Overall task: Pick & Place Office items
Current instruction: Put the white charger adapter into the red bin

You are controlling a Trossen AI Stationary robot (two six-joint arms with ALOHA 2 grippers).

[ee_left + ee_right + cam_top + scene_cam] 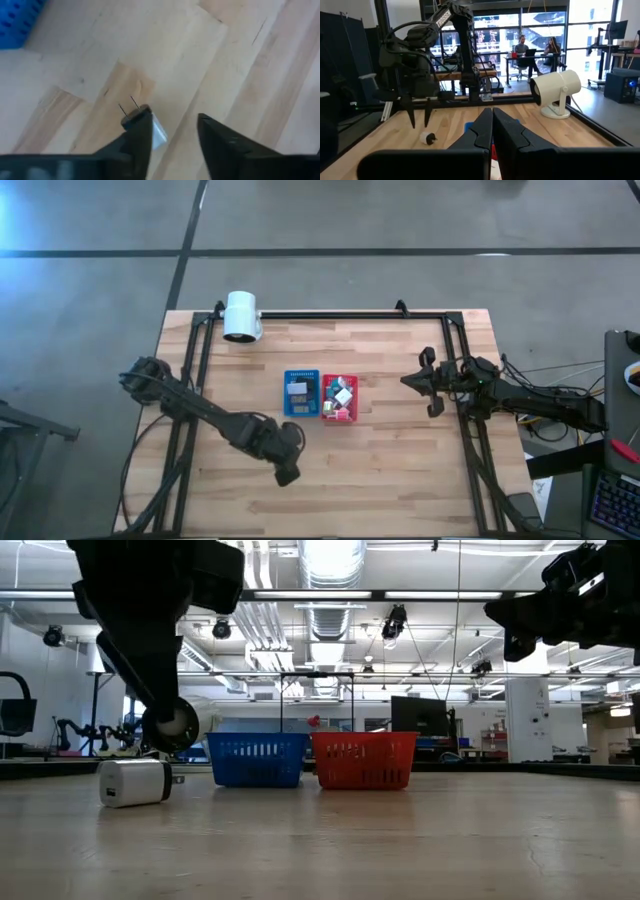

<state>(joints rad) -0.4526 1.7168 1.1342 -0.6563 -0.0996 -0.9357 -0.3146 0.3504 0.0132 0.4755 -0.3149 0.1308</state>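
Observation:
A small white plug-in cube with two metal prongs (135,782) lies on its side on the wood table, near the front left. In the left wrist view the white cube (156,131) shows just beside one fingertip. My left gripper (172,119) is open and hangs a little above the cube, as the right wrist view shows, with the open left gripper (419,120) over the cube (426,138). Several small white, pink and teal items (341,396) lie in the red tray. My right gripper (492,117) is shut and raised over the table's right side (430,385).
The blue tray (300,393) and red tray (352,416) stand side by side at the table's middle. A big white cylinder (242,315) stands at the far left edge. A black frame (330,314) runs along the far edge and both sides. Bare wood lies near the front.

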